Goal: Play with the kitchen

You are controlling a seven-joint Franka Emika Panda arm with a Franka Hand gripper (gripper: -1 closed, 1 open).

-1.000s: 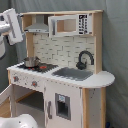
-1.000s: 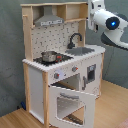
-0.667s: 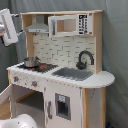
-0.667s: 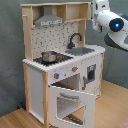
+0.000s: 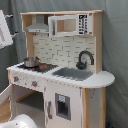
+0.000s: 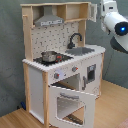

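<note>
A: Kitchen (image 6: 60, 65) sits against the wall, oven door (image 6: 70, 105) hanging open below the stovetop, probably left down for access. Pot (image 6: 49, 56) on the burner left of the sink (image 6: 82, 50).

B: Arm (image 6: 116, 25) is up by the kitchen's top corner nearest the faucet (image 6: 75, 39). Pincer: cannot tell. Counter edge clear; open door crowds the low front.

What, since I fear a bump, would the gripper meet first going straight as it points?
Probably the upper cabinet of the kitchen, level with the gripper in the second exterior view. Depth is unclear, so it might pass in front instead.
</note>
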